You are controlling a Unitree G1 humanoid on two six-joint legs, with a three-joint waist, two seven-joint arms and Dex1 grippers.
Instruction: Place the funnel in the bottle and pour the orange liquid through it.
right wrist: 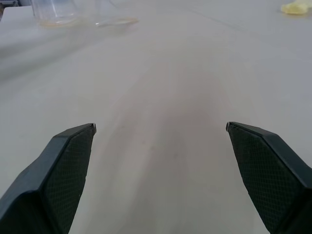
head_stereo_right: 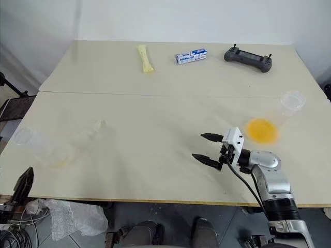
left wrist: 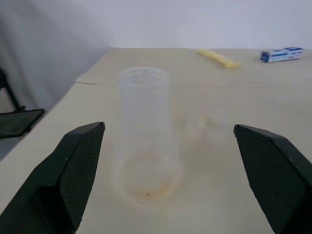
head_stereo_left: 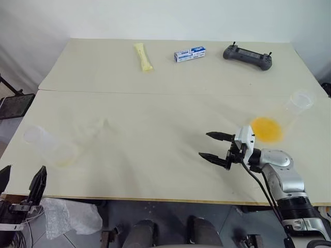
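Beige desk (head_stereo_left: 155, 103), wide and mostly bare, with the working things split between its two ends, so to my eye the job has not properly begun: nothing is lifted and nothing is stacked.

The right hand (head_stereo_left: 206, 145) hovers low over the desk near the right end, its fingers spread wide and empty, pointing across toward the left. The left hand (head_stereo_left: 20, 183) hangs off the near left corner, likewise released with nothing in it.

On the right stands a clear vessel (head_stereo_left: 299, 102) holding the orange liquid (head_stereo_left: 266, 129), a shallow bright pool at its base. It sits just beyond the right hand, not touched by it. Near the left edge is a second clear container that widens a little toward its foot. I take it for the bottle (left wrist: 144, 131), though its shape is hard to judge. It is upright and close to empty, with only a faint orange trace at the bottom.

Smallest is the funnel (head_stereo_left: 99, 127), a barely visible clear shape resting on the desk beside the bottle, apart from it and certainly not in its neck.

The first step, seating the funnel, is the one in hand. I would expect the left hand to come forward and close on the bottle. Clear plastic on a pale desk makes that a fiddly pick.
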